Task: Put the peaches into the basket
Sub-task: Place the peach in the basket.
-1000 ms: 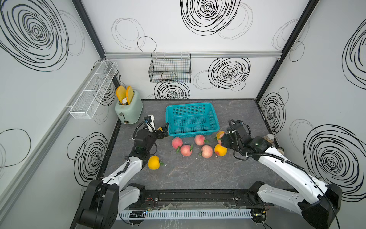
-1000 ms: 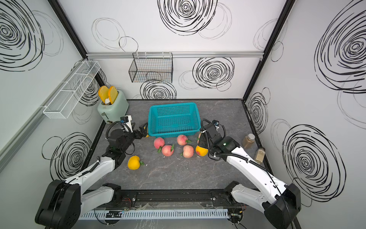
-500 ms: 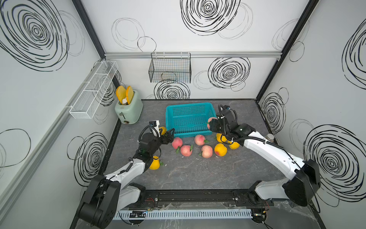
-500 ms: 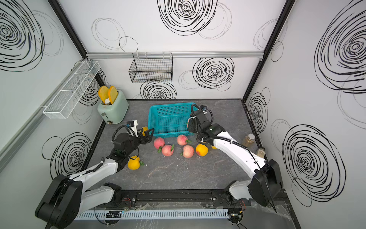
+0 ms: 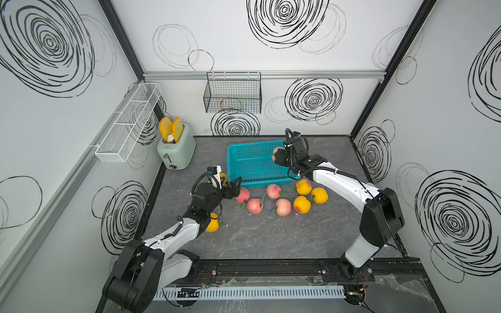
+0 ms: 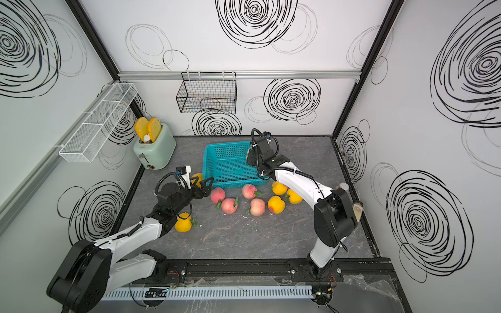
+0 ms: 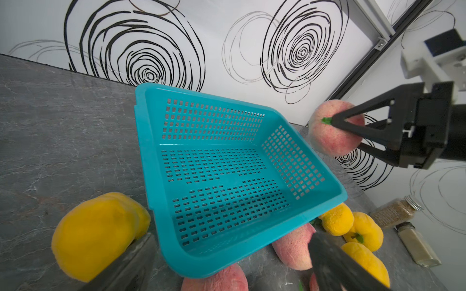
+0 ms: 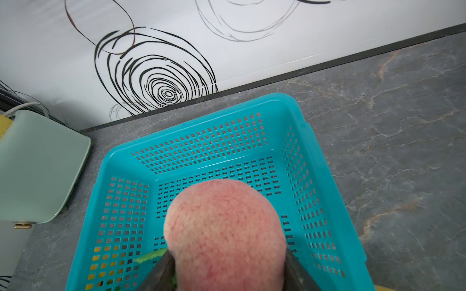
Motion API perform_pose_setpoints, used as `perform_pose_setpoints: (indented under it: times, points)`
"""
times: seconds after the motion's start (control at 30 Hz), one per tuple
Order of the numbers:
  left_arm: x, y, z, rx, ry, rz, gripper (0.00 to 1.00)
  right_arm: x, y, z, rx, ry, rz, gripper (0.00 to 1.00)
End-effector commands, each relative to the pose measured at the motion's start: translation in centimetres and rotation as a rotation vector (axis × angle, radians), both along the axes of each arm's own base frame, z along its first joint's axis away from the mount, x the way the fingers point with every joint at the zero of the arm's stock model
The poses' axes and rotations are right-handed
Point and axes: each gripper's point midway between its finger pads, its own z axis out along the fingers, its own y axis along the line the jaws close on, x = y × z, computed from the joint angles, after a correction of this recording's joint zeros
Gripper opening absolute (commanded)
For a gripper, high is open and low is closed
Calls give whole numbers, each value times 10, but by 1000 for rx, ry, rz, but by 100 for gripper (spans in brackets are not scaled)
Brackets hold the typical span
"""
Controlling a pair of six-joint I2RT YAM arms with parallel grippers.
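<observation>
At the left, the left end effector point(image 5: 231, 185) is seen with its jaws spread wide and nothing between them. Over the last second it has been brought forward, and it is now placed between a yellow peach point(image 5: 224, 178) at the basket's near corner and the leftmost pink peach point(image 5: 242, 195). Which of the two is meant next cannot be told. Nine peaches are left on the tabletop point(image 5: 271, 238): those two, another yellow one point(image 5: 212, 226) beside the left arm, and six more in a loose row before the basket point(image 5: 253, 169), which is empty. Further right, the fifth pink peach point(image 8: 224, 226) is pinched by the right end effector point(image 5: 279, 158), which has been carried up from the row and is now held over the basket's right side, clear of its floor. Only a release is judged to be needed for the first delivery.
</observation>
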Motion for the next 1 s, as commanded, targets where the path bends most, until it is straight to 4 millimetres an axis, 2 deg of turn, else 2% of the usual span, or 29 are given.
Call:
perform_pose_setpoints:
  times: [0.0,0.2,0.57,0.73,0.97]
  points:
    - [3,-2,9,1,-46,6,98,18,4,12,10,-43,-4,52]
    - [5,-4,7,5,-39,-6,98,30,16,-10,-10,1,19,52]
    - [3,-4,8,-1,-40,-4,98,47,21,-39,-65,39,22,53]
    - [2,-7,10,-15,-38,-19,98,54,21,-53,-90,55,15,53]
    - [0,-5,7,-15,-39,-10,98,70,9,-68,-106,56,-8,54]
